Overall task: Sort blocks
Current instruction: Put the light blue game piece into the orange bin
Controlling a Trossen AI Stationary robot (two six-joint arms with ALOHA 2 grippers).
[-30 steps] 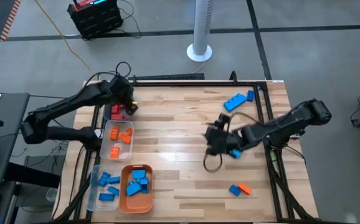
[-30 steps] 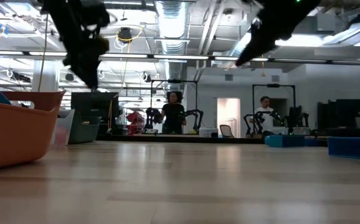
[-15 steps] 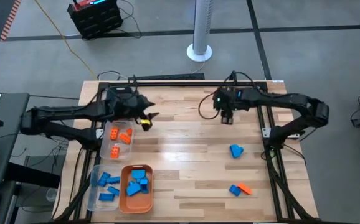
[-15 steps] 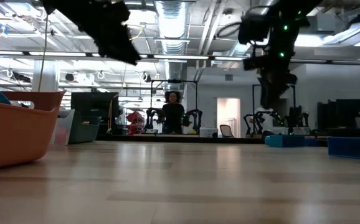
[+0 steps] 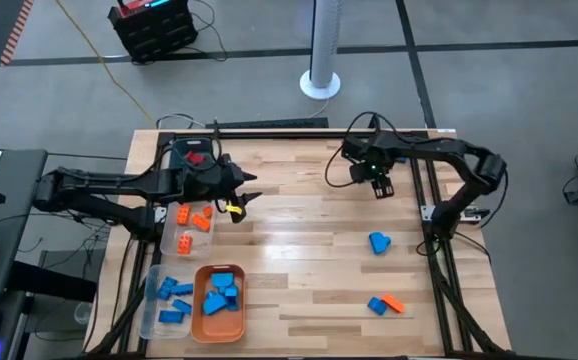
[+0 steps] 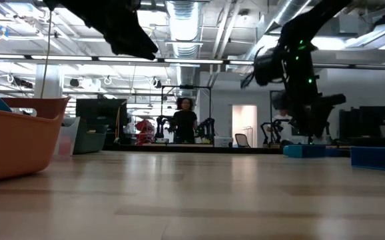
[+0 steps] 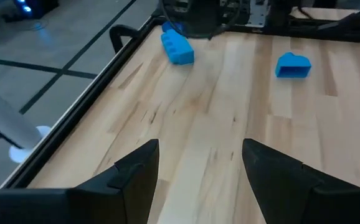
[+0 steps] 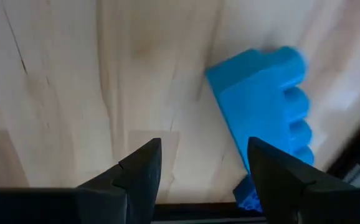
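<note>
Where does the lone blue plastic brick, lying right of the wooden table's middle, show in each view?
High view: lone blue brick, right of centre.
Low view: cannot tell it apart.
Left wrist view: upper right.
Right wrist view: not in it; another blue block shows there.
Shared landmark: black table rail, along the table's far edge.

High view straight down on table; low view level across it; wrist views close.

robotics lab: exposed ceiling ducts, other robot arms behind
</note>
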